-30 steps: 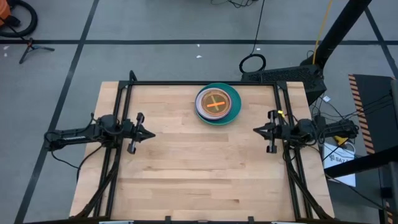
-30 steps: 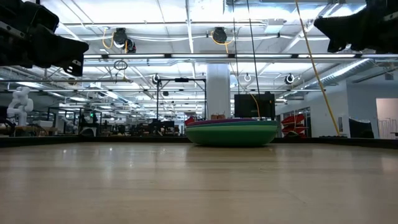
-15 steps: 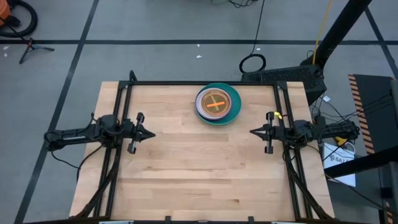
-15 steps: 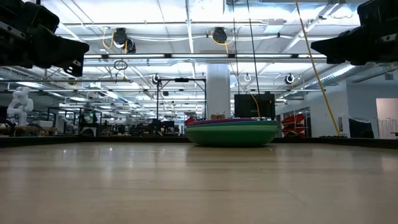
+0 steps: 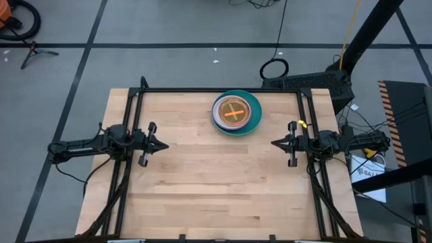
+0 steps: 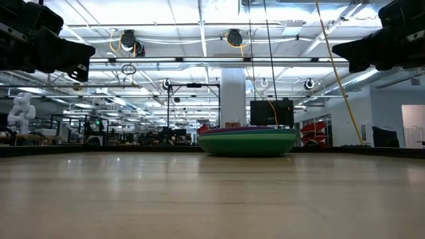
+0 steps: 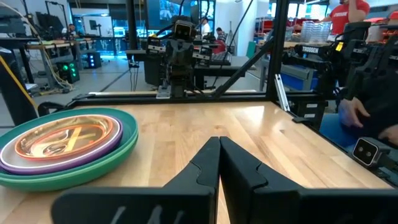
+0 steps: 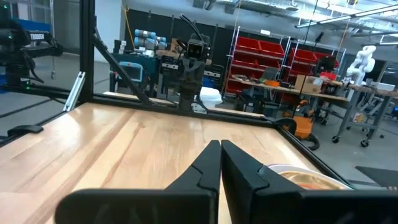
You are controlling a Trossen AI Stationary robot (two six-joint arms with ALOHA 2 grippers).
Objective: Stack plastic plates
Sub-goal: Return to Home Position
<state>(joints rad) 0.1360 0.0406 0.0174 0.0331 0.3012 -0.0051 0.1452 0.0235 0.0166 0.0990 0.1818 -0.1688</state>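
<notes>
My plastic plates (image 6: 247, 142) sat in one stack near the far edge of the wooden table (image 5: 216, 196), an orange plate (image 5: 235, 113) uppermost. My left gripper (image 5: 164, 144) hung over the table's left side and my right gripper (image 5: 273, 143) over its right. Both were well apart from the stack, jaws clenched on nothing.

right gripper (image 8: 220, 147): fingers were pressed together, nothing between them, held above the table
table (image 8: 118, 146): light wood
plastic plates (image 8: 302, 177): stack partly in view beside the fingers, orange on top
left arm (image 8: 194, 59): was at the far table edge
background: red bins (image 8: 292, 61)
</notes>
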